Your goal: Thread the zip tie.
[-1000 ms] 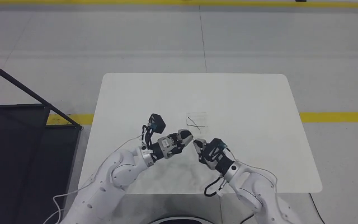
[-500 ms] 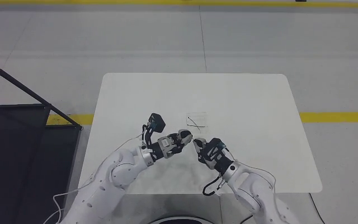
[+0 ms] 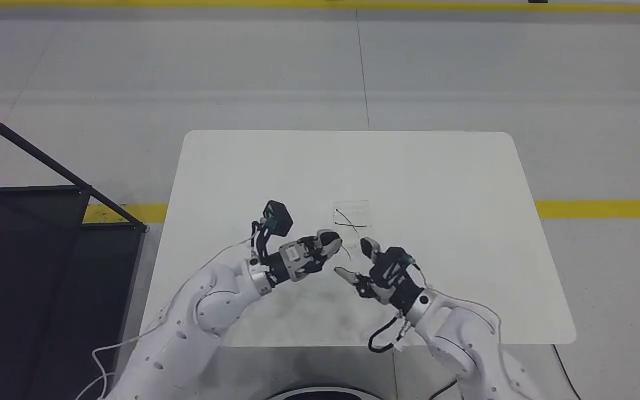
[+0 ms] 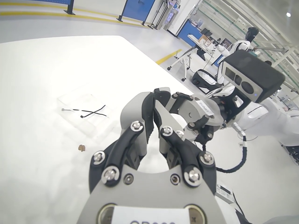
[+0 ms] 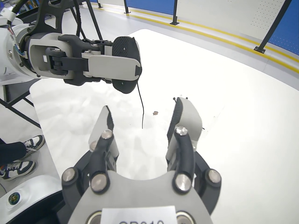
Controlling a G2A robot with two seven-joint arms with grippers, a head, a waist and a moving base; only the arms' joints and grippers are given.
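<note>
Slippage worries me: left claw point(image 5: 136, 71) pinches the dangling zip tie point(image 5: 140, 96); right claw point(image 5: 144, 110), spread wide, could knock it free.

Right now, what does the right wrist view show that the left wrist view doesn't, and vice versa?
Right wrist view: the black zip tie hanging from the shut left gripper, and the right gripper open near it. Left wrist view: the clear tray with two spare zip ties crossed inside. Both: the left gripper shut, the brown speck, the white table.
</note>
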